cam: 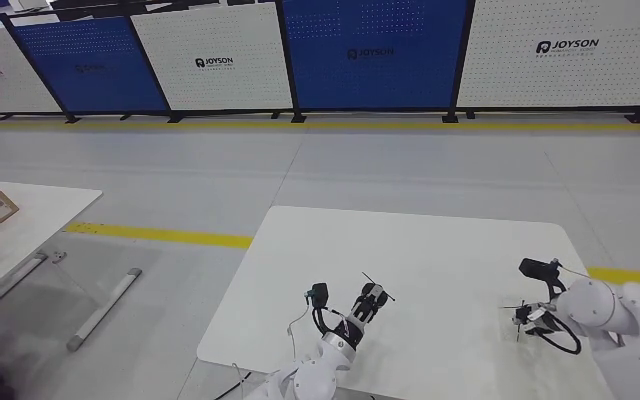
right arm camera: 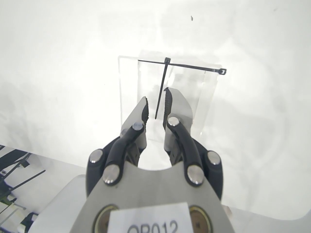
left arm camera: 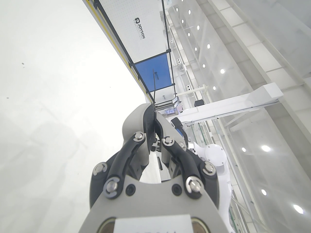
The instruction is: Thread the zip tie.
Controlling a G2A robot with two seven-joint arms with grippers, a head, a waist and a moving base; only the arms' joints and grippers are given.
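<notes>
clamps a black zip tie (left arm camera: 154,86) in the left gripper (left arm camera: 153,120), thin tail poking past the fingertips, above the white table (cam: 440,250) near its front edge. holds the right gripper (right arm camera: 156,104) parted over a clear stand (right arm camera: 127,86) toward the table's right side, with two crossed ties (right arm camera: 192,67) on top, one lined up between the fingers.

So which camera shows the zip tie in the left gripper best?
The left wrist view: the zip tie sticks out of the shut left gripper, close and clear. The top view shows it as a thin short line. The right wrist view faces other ties.
</notes>
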